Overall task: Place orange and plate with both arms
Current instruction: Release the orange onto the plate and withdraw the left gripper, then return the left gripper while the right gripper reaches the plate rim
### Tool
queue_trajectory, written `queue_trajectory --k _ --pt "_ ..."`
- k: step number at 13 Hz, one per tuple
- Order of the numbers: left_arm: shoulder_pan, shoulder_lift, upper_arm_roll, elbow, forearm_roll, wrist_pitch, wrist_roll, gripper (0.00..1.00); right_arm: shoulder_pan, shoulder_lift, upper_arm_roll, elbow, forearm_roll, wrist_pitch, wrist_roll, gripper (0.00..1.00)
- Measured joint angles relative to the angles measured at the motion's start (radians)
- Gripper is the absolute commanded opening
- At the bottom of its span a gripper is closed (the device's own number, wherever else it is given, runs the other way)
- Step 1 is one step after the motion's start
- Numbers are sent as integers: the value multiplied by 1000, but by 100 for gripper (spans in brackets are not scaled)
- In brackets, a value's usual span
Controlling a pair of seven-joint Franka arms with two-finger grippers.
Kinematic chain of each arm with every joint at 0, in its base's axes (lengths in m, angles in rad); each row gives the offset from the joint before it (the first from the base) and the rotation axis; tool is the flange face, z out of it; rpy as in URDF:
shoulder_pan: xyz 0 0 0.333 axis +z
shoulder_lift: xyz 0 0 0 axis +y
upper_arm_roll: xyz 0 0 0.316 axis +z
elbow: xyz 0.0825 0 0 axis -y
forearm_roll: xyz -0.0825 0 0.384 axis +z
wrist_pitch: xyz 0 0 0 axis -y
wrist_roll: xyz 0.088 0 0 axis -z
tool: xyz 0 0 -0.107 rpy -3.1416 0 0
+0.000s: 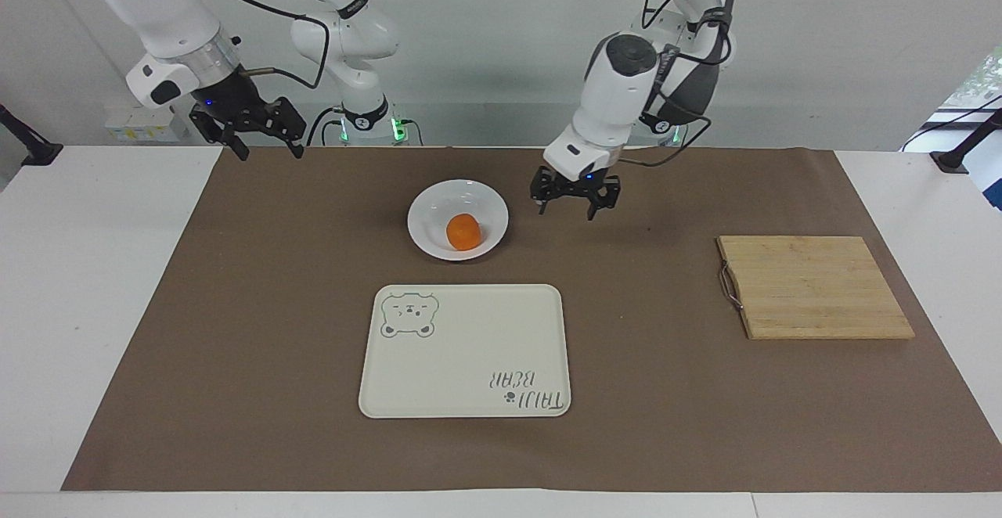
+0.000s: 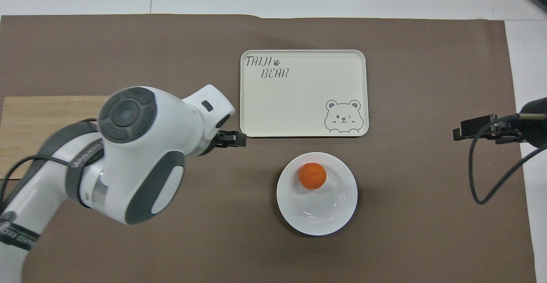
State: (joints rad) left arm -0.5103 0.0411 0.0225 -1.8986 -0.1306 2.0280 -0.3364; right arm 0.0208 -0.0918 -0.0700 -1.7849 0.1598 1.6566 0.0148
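Observation:
The orange lies in the white plate, on the side of the dish farther from the robots. Nothing touches either of them. My left gripper hangs open and empty above the brown mat, beside the plate toward the left arm's end. My right gripper is open and empty too, up in the air over the mat's edge at the right arm's end.
A cream tray with a bear print lies just farther from the robots than the plate. A wooden cutting board sits at the left arm's end, partly covered by the left arm in the overhead view.

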Motion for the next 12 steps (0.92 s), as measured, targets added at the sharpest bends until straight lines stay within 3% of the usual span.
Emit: queue_trajectory --k 4,8,12 --pt "216 -58 3 -1 85 -75 238 100 59 21 11 -219 69 215 -2 100" --pt "360 -97 3 10 111 -105 391 100 101 75 12 -310 184 357 -25 100" --pt "476 -130 3 163 114 -224 460 100 124 118 12 -406 331 438 -201 100"
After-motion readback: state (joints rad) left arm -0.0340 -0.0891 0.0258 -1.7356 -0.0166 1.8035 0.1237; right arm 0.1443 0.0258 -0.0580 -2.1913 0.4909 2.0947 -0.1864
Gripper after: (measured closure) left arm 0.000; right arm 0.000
